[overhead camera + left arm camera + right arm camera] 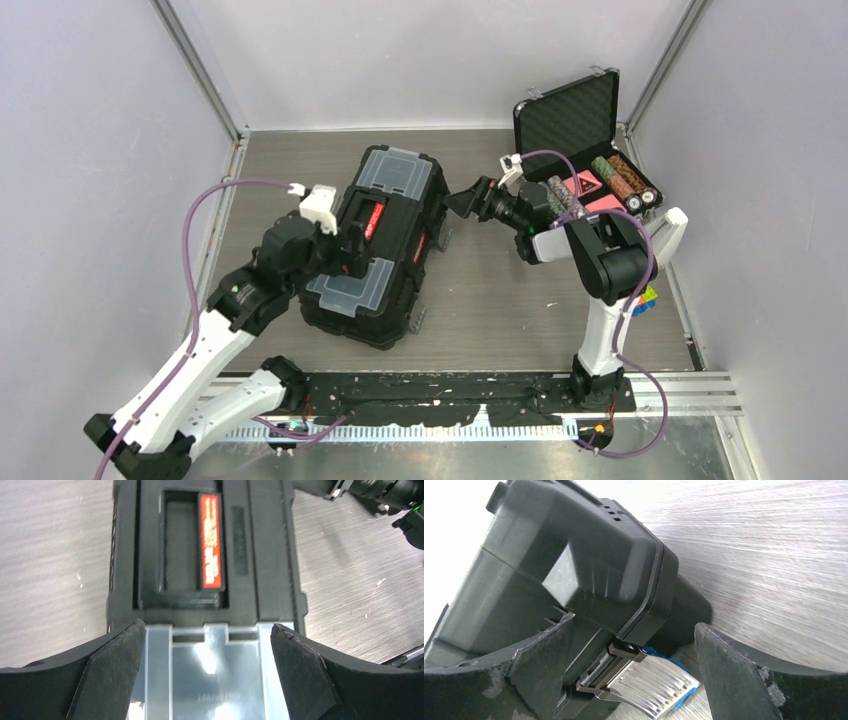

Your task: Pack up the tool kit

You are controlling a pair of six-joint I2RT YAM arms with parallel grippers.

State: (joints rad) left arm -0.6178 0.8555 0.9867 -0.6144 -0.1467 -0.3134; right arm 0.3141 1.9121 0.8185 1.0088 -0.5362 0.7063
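The black toolbox lies on the table with its lid down, its red handle folded flat and two clear-lidded compartments on top. My left gripper is open just above the near clear lid, its fingers on either side of it; the red handle lies ahead. My right gripper is open at the toolbox's right side. In the right wrist view its fingers straddle a silver latch that hangs flipped outward. No hand tools show.
A smaller foam-lined black case with poker chips stands open at the back right. A coloured cube lies by the right arm's base. A second latch hangs out at the toolbox's near right. Walls enclose the table.
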